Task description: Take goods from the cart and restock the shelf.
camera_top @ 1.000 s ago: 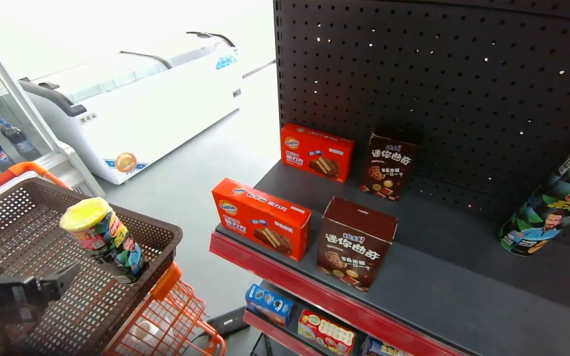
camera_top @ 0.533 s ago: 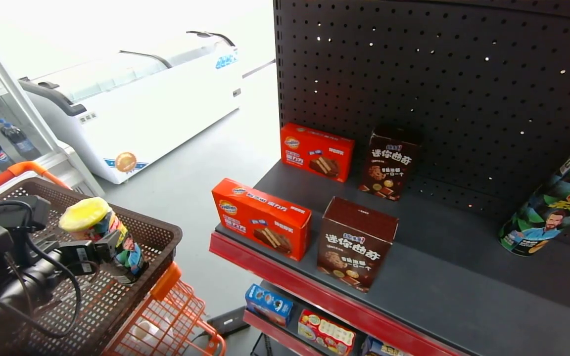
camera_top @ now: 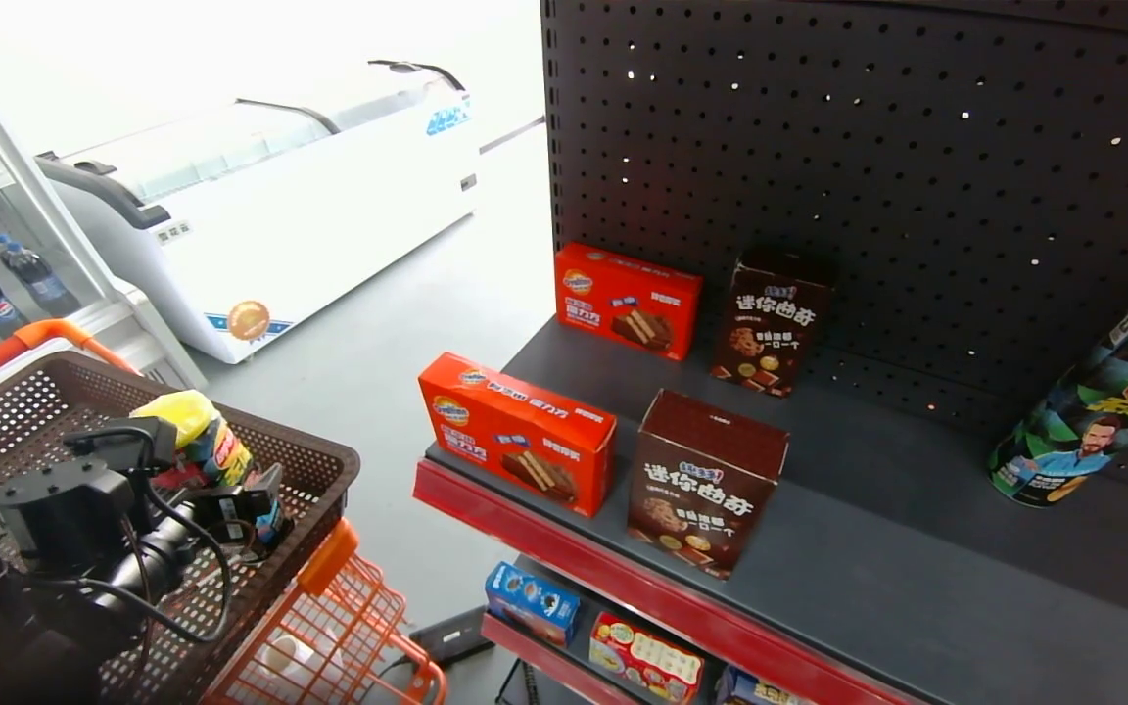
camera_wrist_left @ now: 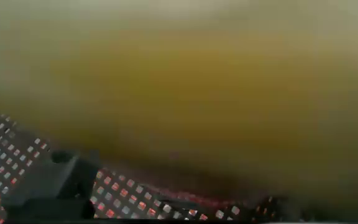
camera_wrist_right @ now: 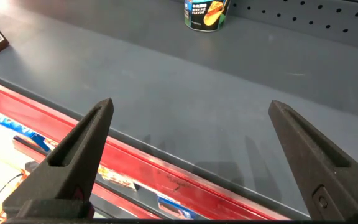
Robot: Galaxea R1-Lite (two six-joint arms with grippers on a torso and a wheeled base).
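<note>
Glossy printed can (camera_top: 219,448), perforated brown plastic basket (camera_top: 327,458), matt grey metal shelf (camera_top: 916,553).

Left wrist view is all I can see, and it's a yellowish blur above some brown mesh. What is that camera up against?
Observer: The head view shows a chip canister with a yellow lid in the brown basket on top of the orange cart. The left gripper is right at it.
Operator: Is the other arm busy too?
Observer: No. The right gripper hangs open over the dark shelf board, holding nothing.
Operator: Is anything like that canister already on the shelf?
Observer: Yes, a similar canister sits toward the shelf's right side, by the pegboard.
</note>
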